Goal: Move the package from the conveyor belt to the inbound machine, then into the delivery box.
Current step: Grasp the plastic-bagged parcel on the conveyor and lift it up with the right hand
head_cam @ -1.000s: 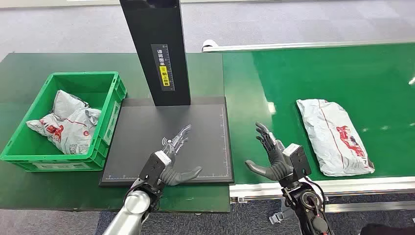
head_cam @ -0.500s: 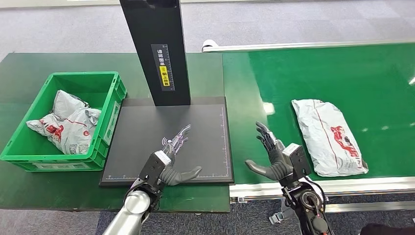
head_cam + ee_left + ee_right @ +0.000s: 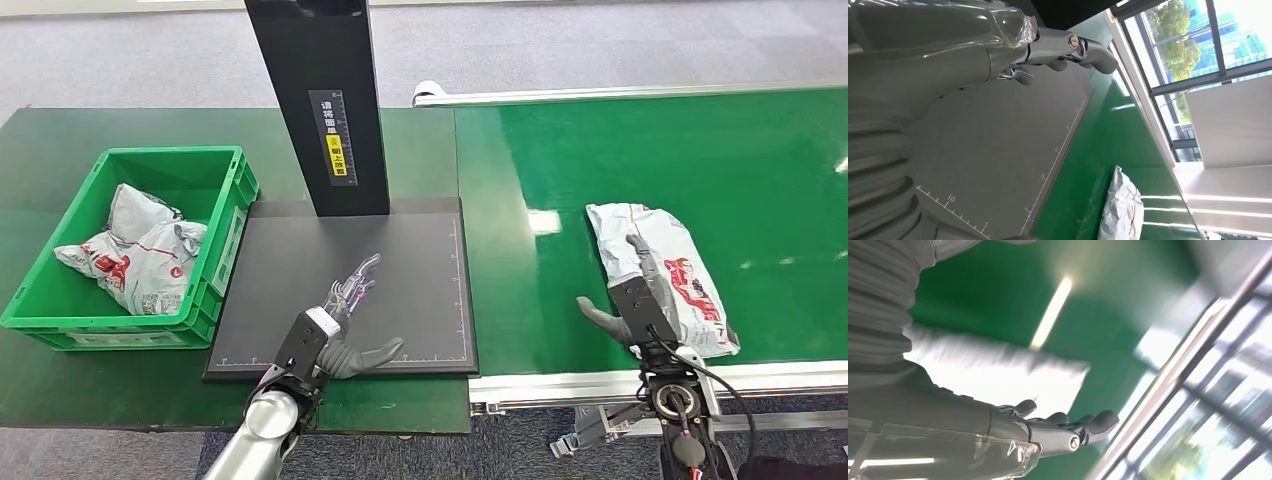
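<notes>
A white-grey package with red print lies on the green conveyor belt, near its front edge. My right hand hovers over the package's near left side, fingers spread, thumb out toward the belt; the right wrist view shows the blurred package beyond the open fingers. My left hand is open above the black pad of the inbound machine, holding nothing. The left wrist view shows the package far off on the belt. The green delivery box stands at the left.
The machine's black upright column rises at the back of the pad. The delivery box holds several grey parcels. The belt's metal front rail runs below my right hand. Dark green tabletop surrounds the box.
The package has travelled left along the belt. My right hand has moved right and forward from the belt's bare left part to above the package. My left hand barely shifted.
</notes>
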`<state>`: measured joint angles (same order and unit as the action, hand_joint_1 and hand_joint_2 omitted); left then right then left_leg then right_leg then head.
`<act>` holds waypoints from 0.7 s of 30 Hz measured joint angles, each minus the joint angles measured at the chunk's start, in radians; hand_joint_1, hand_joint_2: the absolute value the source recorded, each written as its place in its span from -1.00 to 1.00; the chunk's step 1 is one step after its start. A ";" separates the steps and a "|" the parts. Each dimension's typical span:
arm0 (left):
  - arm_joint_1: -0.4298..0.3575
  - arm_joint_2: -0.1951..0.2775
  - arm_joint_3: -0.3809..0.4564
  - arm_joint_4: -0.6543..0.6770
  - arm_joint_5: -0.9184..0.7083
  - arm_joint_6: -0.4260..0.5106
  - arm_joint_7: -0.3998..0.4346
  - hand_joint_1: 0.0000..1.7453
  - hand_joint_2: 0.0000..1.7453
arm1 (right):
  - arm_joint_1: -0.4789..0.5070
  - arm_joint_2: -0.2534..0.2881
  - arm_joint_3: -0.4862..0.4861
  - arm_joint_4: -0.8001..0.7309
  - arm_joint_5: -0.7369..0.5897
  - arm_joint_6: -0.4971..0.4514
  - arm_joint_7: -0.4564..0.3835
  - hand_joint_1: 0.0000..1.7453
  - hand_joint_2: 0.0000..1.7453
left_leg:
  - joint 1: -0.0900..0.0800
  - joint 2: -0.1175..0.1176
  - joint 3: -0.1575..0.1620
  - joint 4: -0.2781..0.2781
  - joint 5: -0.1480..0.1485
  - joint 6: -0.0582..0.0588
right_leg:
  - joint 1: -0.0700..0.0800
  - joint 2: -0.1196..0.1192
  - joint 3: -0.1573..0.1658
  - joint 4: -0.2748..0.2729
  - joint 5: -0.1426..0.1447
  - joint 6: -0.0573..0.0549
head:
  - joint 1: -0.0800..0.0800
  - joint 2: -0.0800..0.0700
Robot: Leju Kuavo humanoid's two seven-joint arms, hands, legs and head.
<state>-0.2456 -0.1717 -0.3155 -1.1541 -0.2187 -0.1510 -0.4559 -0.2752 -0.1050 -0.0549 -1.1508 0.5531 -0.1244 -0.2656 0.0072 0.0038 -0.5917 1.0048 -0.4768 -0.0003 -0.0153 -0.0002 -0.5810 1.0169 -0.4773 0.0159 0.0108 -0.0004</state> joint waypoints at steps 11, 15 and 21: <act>0.003 0.000 0.000 -0.023 0.000 0.001 0.011 -1.00 1.00 | -0.034 -0.011 -0.087 0.073 0.102 -0.046 0.047 -1.00 1.00 | 0.000 0.000 0.000 0.000 0.000 0.000 | 0.000 0.000 0.000 0.000 0.000 0.000 | 0.000 0.000; 0.003 0.000 0.000 -0.025 0.000 -0.004 0.010 -1.00 1.00 | -0.040 -0.014 -0.092 0.091 0.133 -0.010 0.088 -1.00 1.00 | 0.000 0.000 0.000 0.000 0.000 0.000 | 0.000 0.000 0.000 0.000 0.000 0.000 | 0.000 0.000; 0.002 -0.004 0.000 -0.025 -0.005 -0.017 0.010 -1.00 1.00 | -0.054 -0.026 -0.093 0.148 0.218 0.077 0.200 -1.00 1.00 | 0.000 0.000 0.001 0.000 0.000 0.000 | 0.000 -0.001 0.000 0.000 0.000 0.000 | 0.000 0.000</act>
<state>-0.2433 -0.1756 -0.3155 -1.1788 -0.2240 -0.1683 -0.4461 -0.3288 -0.1307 -0.1481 -1.0032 0.7715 -0.0477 -0.0657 0.0073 0.0035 -0.5909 1.0048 -0.4767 -0.0002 -0.0153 -0.0010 -0.5806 1.0168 -0.4774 0.0160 0.0105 -0.0004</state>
